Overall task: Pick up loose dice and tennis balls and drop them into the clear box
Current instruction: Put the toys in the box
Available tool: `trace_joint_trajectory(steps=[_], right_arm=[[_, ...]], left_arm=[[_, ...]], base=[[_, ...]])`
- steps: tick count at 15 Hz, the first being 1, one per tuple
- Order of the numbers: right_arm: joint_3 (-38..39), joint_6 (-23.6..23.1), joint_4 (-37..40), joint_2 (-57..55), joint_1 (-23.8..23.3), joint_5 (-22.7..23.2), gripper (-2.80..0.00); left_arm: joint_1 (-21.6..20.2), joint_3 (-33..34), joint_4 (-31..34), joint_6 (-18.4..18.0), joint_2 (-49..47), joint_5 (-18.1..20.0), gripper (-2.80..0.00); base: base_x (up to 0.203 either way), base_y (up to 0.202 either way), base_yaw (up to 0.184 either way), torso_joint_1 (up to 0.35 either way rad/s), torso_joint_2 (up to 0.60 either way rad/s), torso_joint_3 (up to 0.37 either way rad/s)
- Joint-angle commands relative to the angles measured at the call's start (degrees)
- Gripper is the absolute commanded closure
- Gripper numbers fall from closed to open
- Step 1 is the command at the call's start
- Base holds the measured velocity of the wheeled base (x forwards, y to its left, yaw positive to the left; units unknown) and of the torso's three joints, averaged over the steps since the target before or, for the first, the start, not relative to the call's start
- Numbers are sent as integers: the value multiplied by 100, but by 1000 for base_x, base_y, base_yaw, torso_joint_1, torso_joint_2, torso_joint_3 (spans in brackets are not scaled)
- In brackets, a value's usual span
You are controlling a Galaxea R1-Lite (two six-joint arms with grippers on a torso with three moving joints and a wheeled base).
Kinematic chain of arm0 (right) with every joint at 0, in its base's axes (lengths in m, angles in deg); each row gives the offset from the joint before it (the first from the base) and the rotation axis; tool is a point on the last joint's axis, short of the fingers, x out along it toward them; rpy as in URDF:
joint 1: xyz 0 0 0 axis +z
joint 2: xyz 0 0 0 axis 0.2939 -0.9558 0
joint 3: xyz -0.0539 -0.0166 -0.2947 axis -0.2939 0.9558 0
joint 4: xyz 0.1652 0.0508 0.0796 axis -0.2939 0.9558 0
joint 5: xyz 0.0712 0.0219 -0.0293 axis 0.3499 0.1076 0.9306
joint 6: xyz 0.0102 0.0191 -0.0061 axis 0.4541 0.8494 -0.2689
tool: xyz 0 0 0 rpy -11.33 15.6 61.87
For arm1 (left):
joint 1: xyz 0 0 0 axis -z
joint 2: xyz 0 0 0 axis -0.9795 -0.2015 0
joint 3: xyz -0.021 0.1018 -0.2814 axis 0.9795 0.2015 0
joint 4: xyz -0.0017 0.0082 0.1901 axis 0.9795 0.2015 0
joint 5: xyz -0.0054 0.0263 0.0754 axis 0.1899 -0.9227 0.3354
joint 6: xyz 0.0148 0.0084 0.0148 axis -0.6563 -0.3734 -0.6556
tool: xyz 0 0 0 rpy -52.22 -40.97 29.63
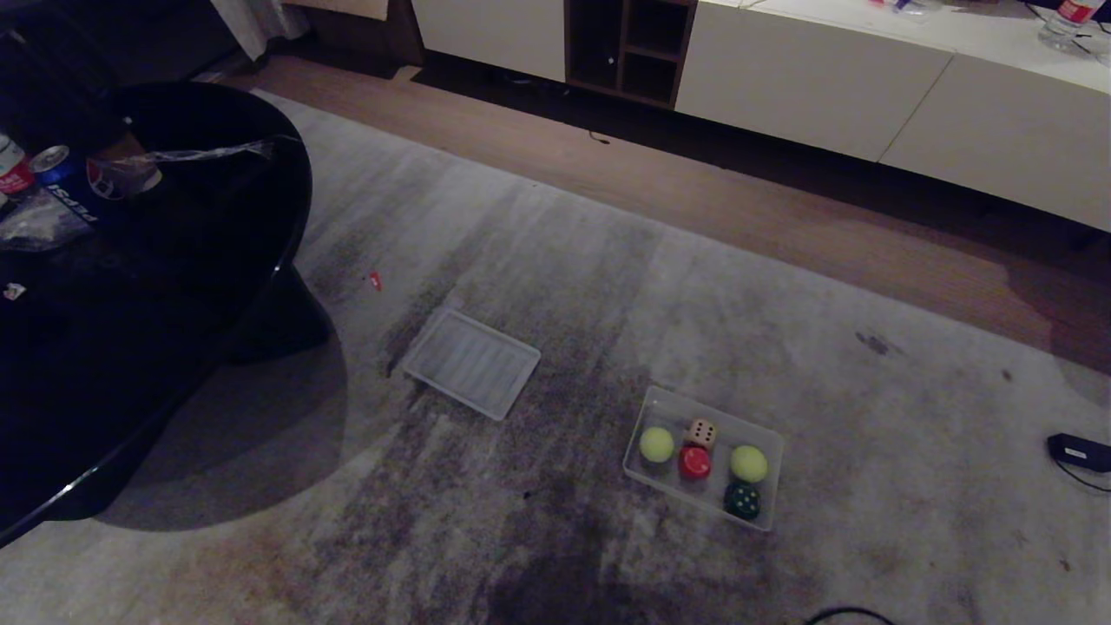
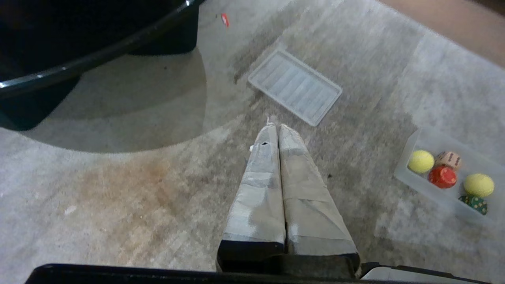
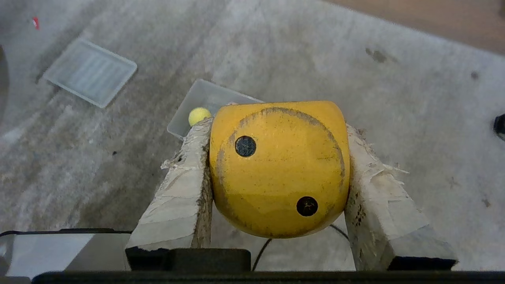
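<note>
**One die left to deliver, and a long drop to misjudge**

Five pieces already sit inside the clear box (image 1: 769, 451): two tennis balls (image 1: 657, 444), a tan die (image 1: 701, 433), a red die (image 1: 694, 463) and a dark green die (image 1: 742, 501). The sixth, the yellow die (image 3: 279, 169), is clamped between the fingers of the right gripper (image 3: 278, 157), held well above the rug (image 1: 608, 260) with the box partly hidden beyond it. The left gripper (image 2: 275, 128) hangs idle with its fingers pressed together, pointing at bare rug just in front of the ribbed lid (image 1: 471, 361) lying apart from the box.

The main risk, as I judge it, is releasing from too high or off-centre: the die is hard and rounded, so it could strike a ball or the box's rim, bounce out and roll away. The shallow walls give little margin. Lowering close over the free corner of the box before opening would likely avoid this.
</note>
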Motion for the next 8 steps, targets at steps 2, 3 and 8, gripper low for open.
trace_joint_trajectory(steps=[2,3,8], right_arm=[[62,-2,-2,-11,6,1,0],[62,-2,-2,-13,-2,1,0],[62,-7,-2,-12,7,1,0]], left_arm=[[0,9,0,6,-6,-4,0],[0,9,0,6,-6,-4,0],[0,9,0,6,-6,-4,0]], base=[[0,0,0,3,3,-202],[0,0,0,2,2,-204],[0,0,0,2,5,-200]])
